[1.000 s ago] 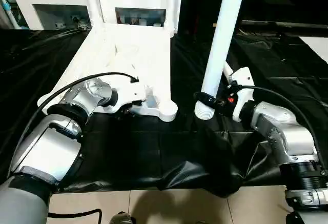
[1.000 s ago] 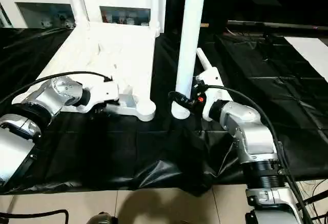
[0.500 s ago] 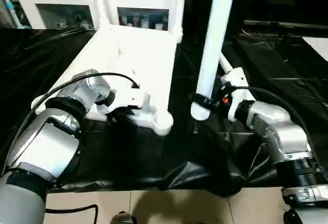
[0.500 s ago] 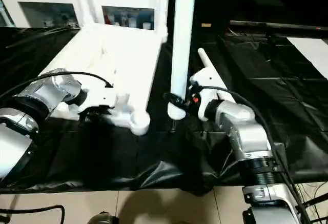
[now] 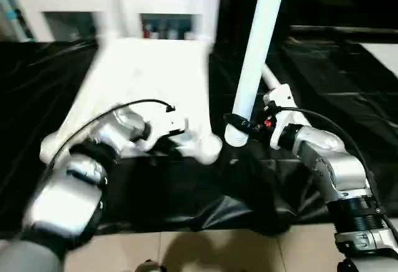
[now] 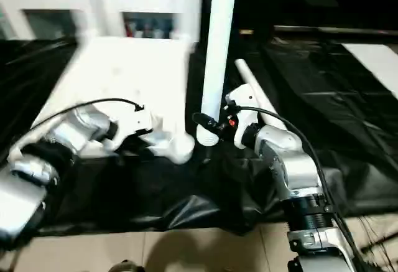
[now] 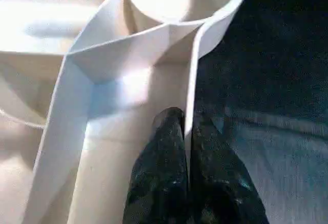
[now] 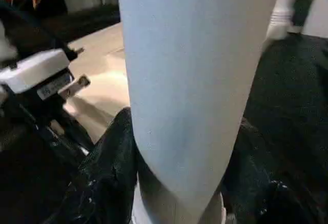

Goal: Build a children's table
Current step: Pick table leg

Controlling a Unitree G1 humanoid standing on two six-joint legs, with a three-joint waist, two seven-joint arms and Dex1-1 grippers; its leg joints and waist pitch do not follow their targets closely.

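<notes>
Over the last second the left gripper has closed its two black fingers onto the thin side rim of the white plastic rectangular table top, and that top's near edge has shifted, its rounded near-right corner socket now sitting a little closer to the held leg. The right arm has hardly changed.

In the left wrist view the dark, mottled fingers pinch the rim wall from both sides, narrow, just short of the round open socket. The top lies upside down on the black-draped work table, smooth and glossy, with flat ribs running into the socket ring.

The right gripper holds a long white tapered plastic tube leg near its lower end, fingers clasped around the smooth tube at a middling width. The leg stands almost upright, leaning slightly, its ringed bottom end just right of the corner socket and apart from it.

A second white leg lies on the black cloth behind the right gripper. At the far side stands a white cabinet with glass-fronted openings. The black cloth hangs in wrinkled folds over the near edge above a pale tiled floor.
</notes>
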